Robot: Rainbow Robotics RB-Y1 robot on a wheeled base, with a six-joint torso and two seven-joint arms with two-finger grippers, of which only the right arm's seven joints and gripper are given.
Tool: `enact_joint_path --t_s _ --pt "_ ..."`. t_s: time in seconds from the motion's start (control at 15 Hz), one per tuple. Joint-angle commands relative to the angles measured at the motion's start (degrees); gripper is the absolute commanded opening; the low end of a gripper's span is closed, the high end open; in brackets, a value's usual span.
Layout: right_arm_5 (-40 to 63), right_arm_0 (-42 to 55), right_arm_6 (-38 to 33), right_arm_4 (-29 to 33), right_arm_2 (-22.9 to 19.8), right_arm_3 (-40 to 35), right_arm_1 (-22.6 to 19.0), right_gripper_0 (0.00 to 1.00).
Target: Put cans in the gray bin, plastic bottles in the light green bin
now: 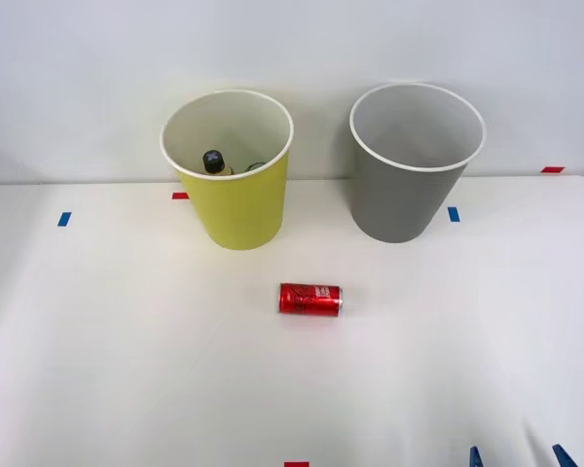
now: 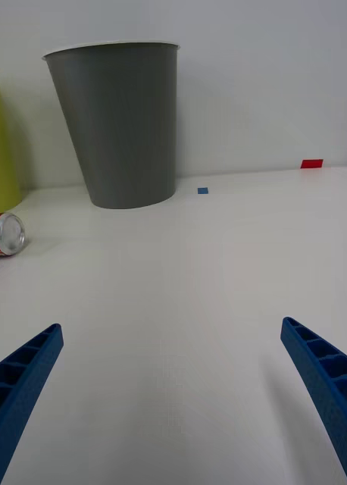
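White table (image 1: 127,370): red can (image 1: 310,299) on its side, right gripper (image 2: 173,394) spread, empty

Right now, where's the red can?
In the front view the red can lies on its side on the white table, near the middle, in front of the gap between the light green bin and the gray bin.

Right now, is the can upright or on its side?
On its side: the can lies lengthwise on the table, its silver end facing sideways.
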Motion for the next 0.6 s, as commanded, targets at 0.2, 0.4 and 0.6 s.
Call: enact_joint_path --t_s 0.2,0.4,0.6 --pt "0.79 -0.79 0.00 0.18 0.26 1.67 -0.09 1.00" --pt "-1.67 -0.88 0.26 -0.96 3.43 0.44 -1.85 1.00" --pt "-1.58 -0.88 1.58 -0.17 4.13 -3.78 -5.71 1.00"
